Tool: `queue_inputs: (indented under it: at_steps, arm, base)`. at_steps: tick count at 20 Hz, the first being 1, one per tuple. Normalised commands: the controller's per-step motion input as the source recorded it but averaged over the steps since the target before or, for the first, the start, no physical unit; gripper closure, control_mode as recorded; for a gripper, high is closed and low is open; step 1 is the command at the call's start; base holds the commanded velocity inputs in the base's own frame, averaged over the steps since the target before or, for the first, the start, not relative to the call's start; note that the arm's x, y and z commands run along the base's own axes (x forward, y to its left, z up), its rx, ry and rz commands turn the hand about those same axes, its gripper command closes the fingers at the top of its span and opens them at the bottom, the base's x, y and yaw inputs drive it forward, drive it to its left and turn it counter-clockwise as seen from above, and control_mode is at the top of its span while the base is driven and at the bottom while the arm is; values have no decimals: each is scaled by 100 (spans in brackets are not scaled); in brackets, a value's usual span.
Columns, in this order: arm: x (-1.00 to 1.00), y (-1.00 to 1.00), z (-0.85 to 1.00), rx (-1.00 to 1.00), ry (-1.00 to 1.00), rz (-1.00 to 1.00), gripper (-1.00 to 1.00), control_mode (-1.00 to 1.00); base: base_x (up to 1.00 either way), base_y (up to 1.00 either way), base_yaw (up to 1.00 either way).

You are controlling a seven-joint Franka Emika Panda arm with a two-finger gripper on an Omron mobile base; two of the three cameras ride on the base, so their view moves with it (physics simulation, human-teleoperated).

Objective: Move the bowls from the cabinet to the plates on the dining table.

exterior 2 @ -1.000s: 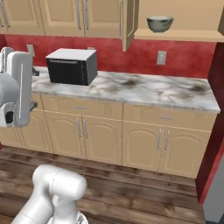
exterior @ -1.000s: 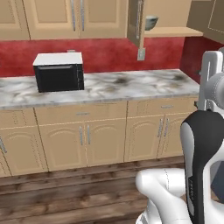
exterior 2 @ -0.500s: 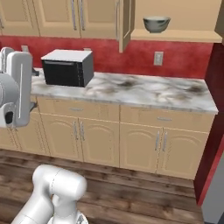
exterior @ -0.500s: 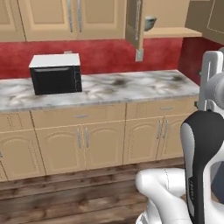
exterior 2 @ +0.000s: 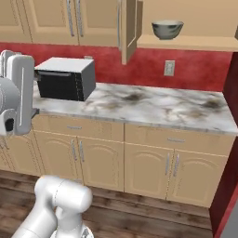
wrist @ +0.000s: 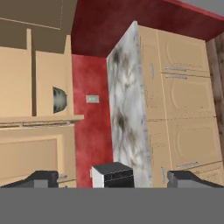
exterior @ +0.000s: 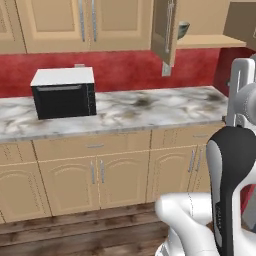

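Presently, left base view: the cabinet (exterior: 200,20) on the wall stands with its door (exterior: 164,30) swung open toward the camera. One grey-green bowl (exterior: 183,30) sits on the plain tan shelf (exterior: 210,41) inside, partly hidden behind the door edge. Below runs a marble counter (exterior: 150,107) against a red wall, with a black microwave (exterior: 65,92) at its left end. The robot arm (exterior: 232,170) rises at lower right.

Right base view: the same bowl (exterior 2: 167,29) is fully visible, upright on the shelf (exterior 2: 186,42), toward the shelf's left part, just right of the open door (exterior 2: 130,28). A wall outlet (exterior 2: 169,68) sits on the red wall below the shelf. The microwave (exterior 2: 65,79) is at the counter's (exterior 2: 153,107) left; the arm (exterior 2: 16,93) stands at the left edge.

Hand view, rolled on its side: the gripper (wrist: 116,179) shows two dark fingertips (wrist: 41,178) set wide apart with nothing between them, so the jaws are spread and hold nothing. The bowl (wrist: 59,99) appears on its shelf, far from the tips. The counter (wrist: 127,118) and microwave (wrist: 111,174) lie ahead.
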Motion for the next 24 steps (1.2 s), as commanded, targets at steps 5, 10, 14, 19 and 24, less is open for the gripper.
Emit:
queue_inputs:
  at_steps: [5, 10, 14, 19, 24]
  arm:
    - [0, 0, 0, 0, 0, 0, -100, 100]
    - [0, 0, 0, 0, 0, 0, -100, 100]
    - [0, 0, 0, 0, 0, 0, -100, 100]
    - [0, 0, 0, 0, 0, 0, -100, 100]
    - [0, 0, 0, 0, 0, 0, -100, 100]
  base:
    - [59, -22, 4]
    - [31, -42, 2]
    - [25, -48, 2]
    - [18, -51, 1]
    - [21, -49, 2]
